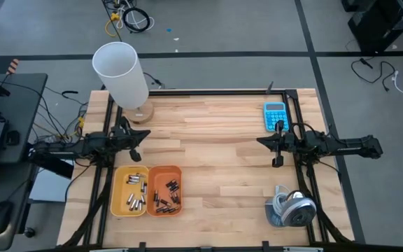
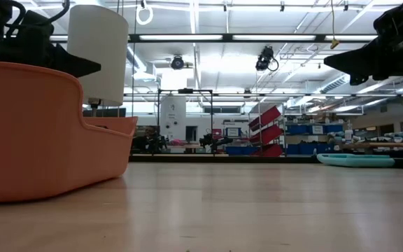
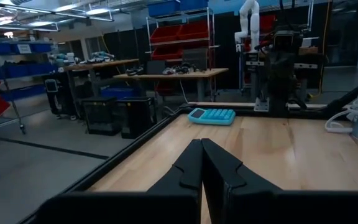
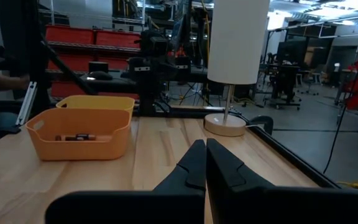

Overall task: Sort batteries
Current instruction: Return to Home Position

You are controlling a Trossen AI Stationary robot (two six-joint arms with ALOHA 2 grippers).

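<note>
Table centre bare between left gripper and right gripper, lamp and bins at left, calculator and spool at right

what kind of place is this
Probably a robotics lab or workshop: racks of red bins, workbenches with gear on them, and a white robot arm stand beyond the table.

It was a big robotics lab or workshop: long fluorescent ceiling lights hung over metal racks of red plastic storage bins, cluttered wooden workbenches, a white jointed robot arm and grey concrete floor.
</note>
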